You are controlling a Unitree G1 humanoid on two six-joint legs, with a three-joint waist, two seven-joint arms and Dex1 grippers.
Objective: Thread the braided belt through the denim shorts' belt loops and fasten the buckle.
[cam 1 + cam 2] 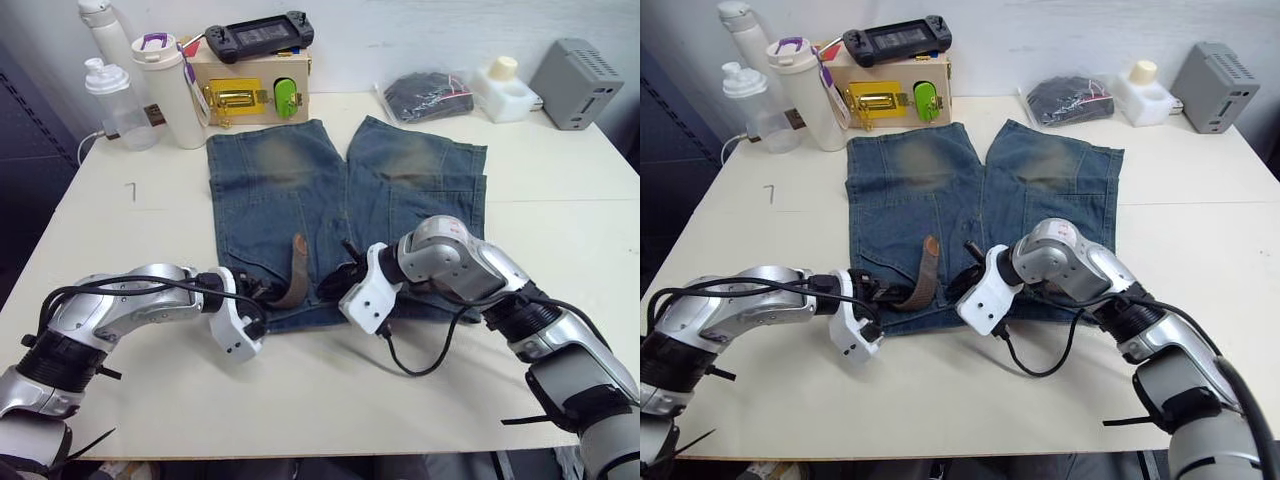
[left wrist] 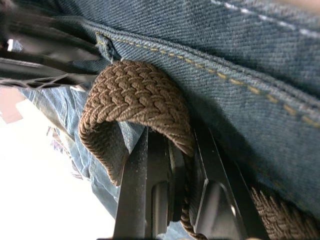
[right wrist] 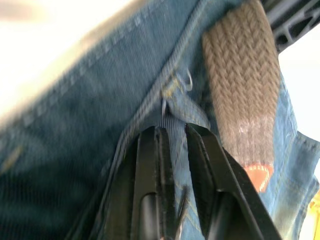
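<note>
Shorts (image 1: 300, 190) lie flat on the counter (image 1: 560, 210), waistband toward the robot, legs pointing to the far edge. Belt (image 1: 293, 275) sits at the waistband between the two pincers, its smooth brown tip curling up and back over the denim.

Left pincer (image 2: 172, 165): closed on the belt. The wrist view shows the braided strap folded in a tight hump over the fingers (image 2: 135, 190), pinched between them, right under the stitched waistband seam. A belt loop (image 2: 107, 47) sits just beside the hump.

Right pincer (image 3: 175, 145): nearly closed, opening, holding nothing, at the waistband seam. Belt runs just beside it, not in its grip; the braid ends in a greyish stitched band, then the leather tip.

Arms: left forearm comes in low from the robot's left, wrist angled toward the waistband. Right arm reaches in from the right, elbow bent, pincer (image 1: 345, 272) pointing left at the waistband centre. The two pincers are near each other, belt tip between.

Belt: dark brown weave, short visible run. Can't see the buckle. Can't tell how many loops it passes through.

Shorts: faded blue, pale worn patches on both legs.
</note>
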